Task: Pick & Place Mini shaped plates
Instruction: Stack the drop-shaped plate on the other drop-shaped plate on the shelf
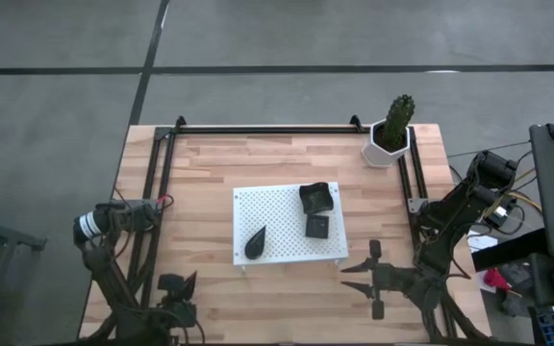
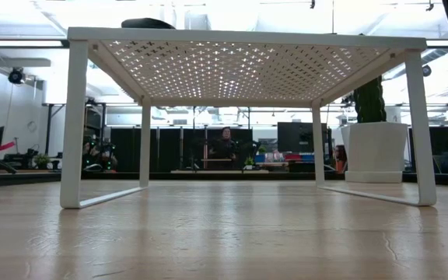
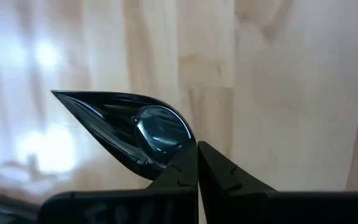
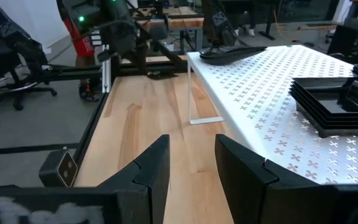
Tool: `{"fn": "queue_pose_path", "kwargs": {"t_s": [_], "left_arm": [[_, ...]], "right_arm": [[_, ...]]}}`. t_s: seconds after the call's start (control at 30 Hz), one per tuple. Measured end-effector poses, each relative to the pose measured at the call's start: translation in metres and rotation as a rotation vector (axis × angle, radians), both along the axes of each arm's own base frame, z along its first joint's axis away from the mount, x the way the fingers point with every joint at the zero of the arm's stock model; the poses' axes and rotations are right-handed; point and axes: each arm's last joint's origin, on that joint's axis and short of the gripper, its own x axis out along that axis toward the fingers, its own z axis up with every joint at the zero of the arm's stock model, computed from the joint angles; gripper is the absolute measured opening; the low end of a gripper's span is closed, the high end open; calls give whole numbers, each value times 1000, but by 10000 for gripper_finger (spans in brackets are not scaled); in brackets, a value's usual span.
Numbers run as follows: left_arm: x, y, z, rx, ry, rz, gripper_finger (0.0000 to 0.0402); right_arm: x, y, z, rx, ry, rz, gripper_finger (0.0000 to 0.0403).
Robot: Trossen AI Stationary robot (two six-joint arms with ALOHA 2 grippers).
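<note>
Pinching a glossy black teardrop plate (image 3: 123, 134) by its rounded end, the left gripper (image 1: 176, 287) sits at the near left corner of the table (image 1: 210, 163), its two dark fingers pressed together on the rim in the left wrist view, with the plate's point jutting away over the bare wood. The right gripper (image 4: 191, 158) waits at the near right of the table, just beside the near right corner of the white perforated board (image 1: 282, 207), its fingers spread and holding nothing.

On that board lie the other mini plates: a second teardrop plate (image 1: 255, 242) at its near left, a stack of small square plates (image 1: 317, 227) towards the right, and a stack of square plates (image 1: 316, 196) at the far right corner. Well beyond, at the table's far right, stands a white hexagonal pot (image 1: 389, 144) with a cactus.

These dishes look hard, thin and light, with a shiny finish that I judge slippery under the fingers; a rim pinch could let one pivot or slide out. The raised edge is the sensible hold: the broad rounded end on the teardrops, a straight wall on the squares. The board is matt white metal or plastic punched with small crosses, raised on slim legs above the pale planked wood.
</note>
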Motion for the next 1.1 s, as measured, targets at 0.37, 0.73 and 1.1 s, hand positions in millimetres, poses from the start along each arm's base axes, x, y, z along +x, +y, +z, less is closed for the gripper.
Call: {"fn": "queue_pose_path", "kwargs": {"t_s": [0.37,0.73,1.1], "left_arm": [[18,8,54,126,-98,-26,0],[62,30,89,147,-129,-80,0],[90,48,111,162,-158,-149,0]], "right_arm": [[0,0,2,-33,-8,8,123],[7,-6,1,-40,-7,-29,123],[7,-5,1,-40,-6,-25,123]]}}
